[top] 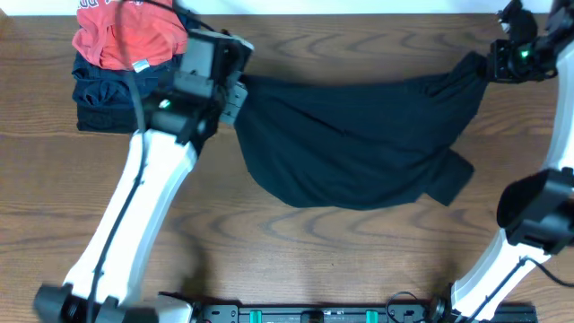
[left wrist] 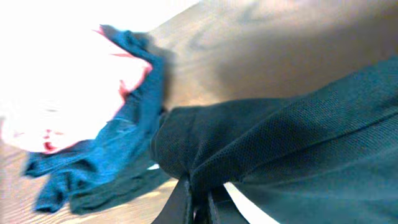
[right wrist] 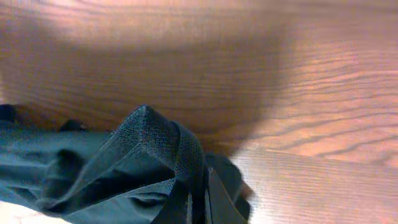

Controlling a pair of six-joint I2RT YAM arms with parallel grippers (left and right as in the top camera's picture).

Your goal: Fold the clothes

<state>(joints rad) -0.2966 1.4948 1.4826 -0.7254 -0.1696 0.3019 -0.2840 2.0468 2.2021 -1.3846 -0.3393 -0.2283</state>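
- Just right of the folded stack [top: 106, 106], the black shirt [top: 350, 144] stretches between both grippers.
- The left gripper [top: 238, 95], beside the stack, pinches one edge.
- The right gripper [top: 487, 67], far from it, pinches the opposite edge.
- Hold even tension and lower it flat before folding.

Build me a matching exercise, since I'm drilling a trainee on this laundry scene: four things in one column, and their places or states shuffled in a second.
Column 1
1. black shirt
2. red-orange shirt
3. navy garments
4. right tool

Column 2
A. folded, lying under another garment
B. shut on bunched fabric at far right
C. spread out in the middle, held at both ends
D. topmost, far left

Pairs: 1-C, 2-D, 3-A, 4-B
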